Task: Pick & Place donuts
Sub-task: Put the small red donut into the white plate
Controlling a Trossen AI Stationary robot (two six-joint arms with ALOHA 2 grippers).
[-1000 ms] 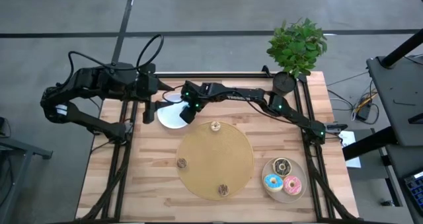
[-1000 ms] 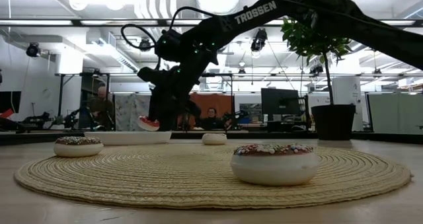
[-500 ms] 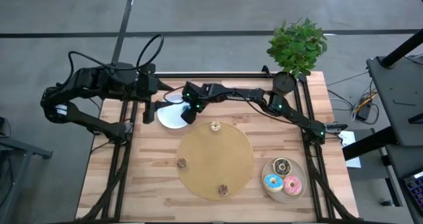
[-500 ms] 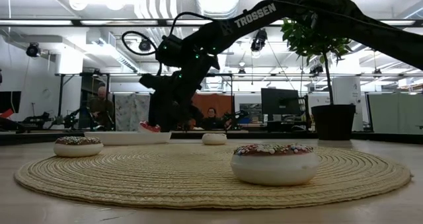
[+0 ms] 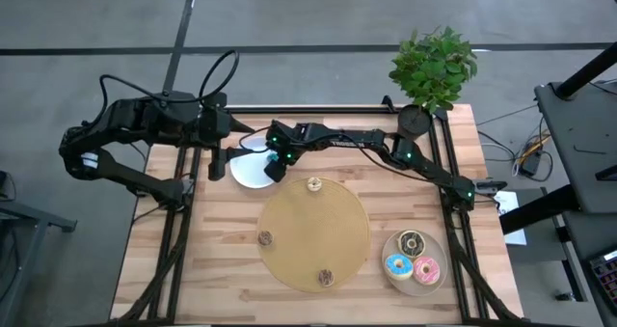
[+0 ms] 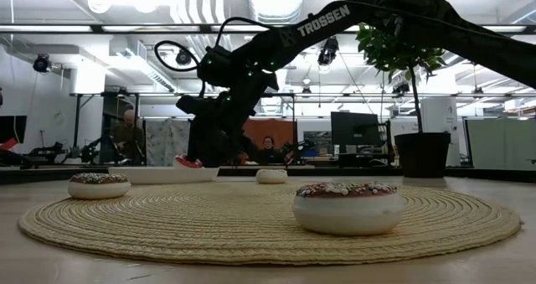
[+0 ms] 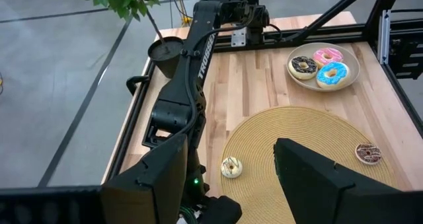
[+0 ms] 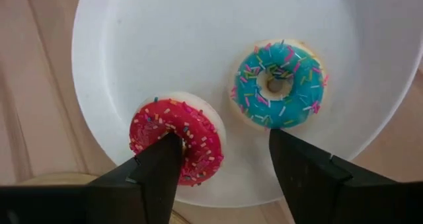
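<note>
My right gripper [image 8: 225, 145] stands open low over the white plate [image 8: 198, 26] at the table's far left-centre. A red sprinkled donut [image 8: 178, 135] lies flat on that plate beside a blue sprinkled donut [image 8: 277, 85]. One finger [image 8: 155, 168] covers the red donut's near edge, and the other stands just off the blue one. In the low view the red donut [image 6: 187, 161] sits by the plate's rim under the gripper [image 6: 205, 154]. My left gripper [image 7: 231, 178] waits open and raised at the table's far left [image 5: 220, 161]. My right gripper comes slanting down from above over the red donut, which lies on the plate. One finger overlaps the donut's rim [image 8: 173, 139] in the wrist view. I cannot tell whether it touches the donut.
A round woven mat [image 5: 313, 232] fills the table's middle with three small donuts [image 5: 314, 184], [image 5: 264, 237], [image 5: 326, 277] on it. A beige plate [image 5: 415, 281] at the near right holds chocolate, blue and pink donuts. A potted plant [image 5: 432, 67] stands at the far right corner.
My right gripper has opened and let go of the red donut. The donut hung between the fingers just above the white plate and now rests on the plate by its rim. My left arm has kept still.
</note>
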